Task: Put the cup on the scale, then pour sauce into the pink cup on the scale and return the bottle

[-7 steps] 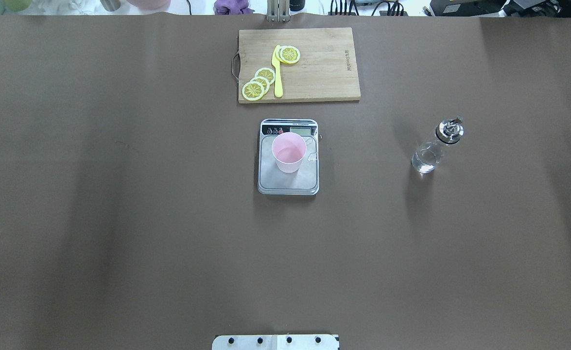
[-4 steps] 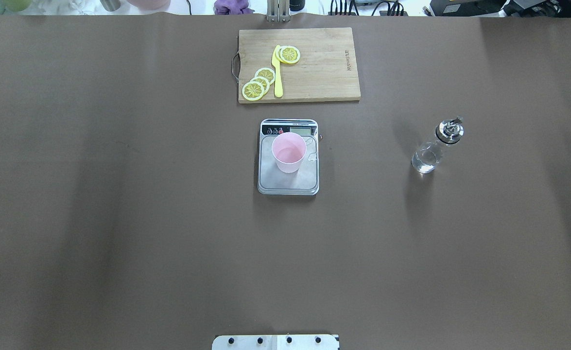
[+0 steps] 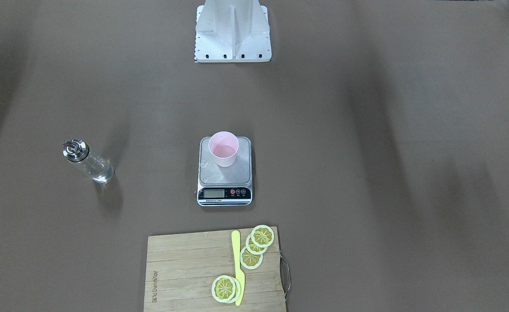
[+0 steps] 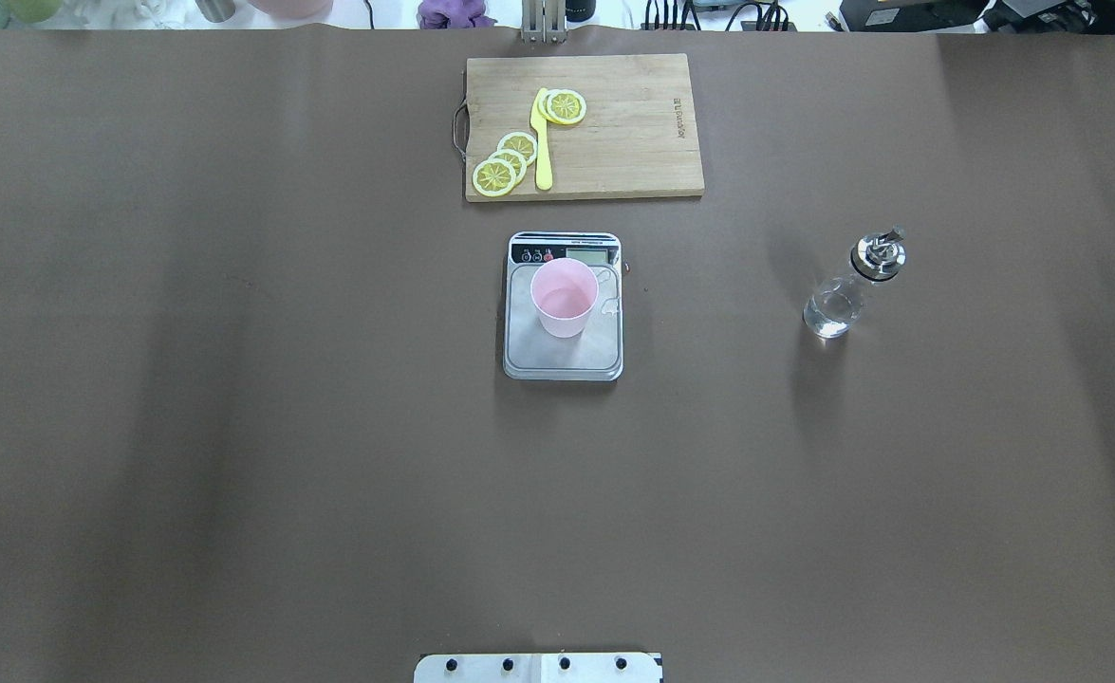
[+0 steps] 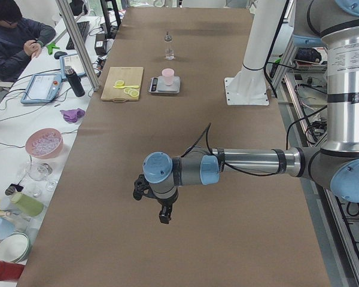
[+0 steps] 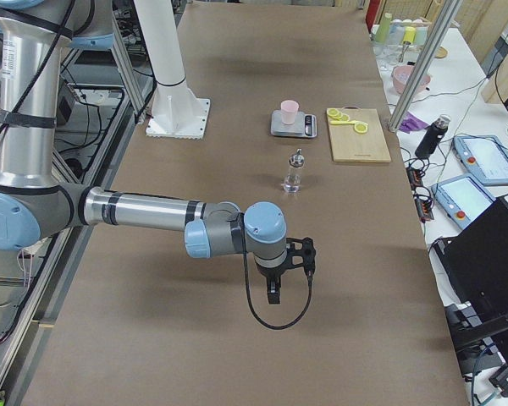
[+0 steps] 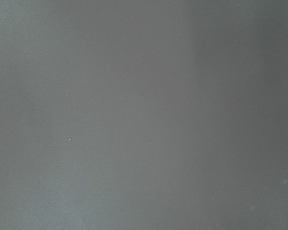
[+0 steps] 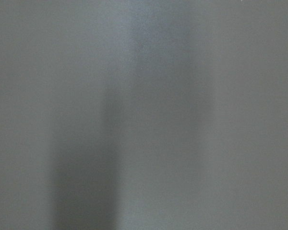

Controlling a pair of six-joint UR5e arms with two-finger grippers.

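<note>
So the pink cup (image 4: 565, 299) is already sitting upright on the scale (image 4: 563, 362), mid-table. The glass bottle (image 4: 846, 289) stands well off to my right, silver pourer cap on top, long axis straight up. My right gripper (image 6: 273, 296) hangs over bare table on that same side, so I'd say that's the arm for the grab, coming in sideways at the glass body. My left gripper (image 5: 163, 217) is way over on the other side. Can't tell how wide either one is from these side shots.
</note>
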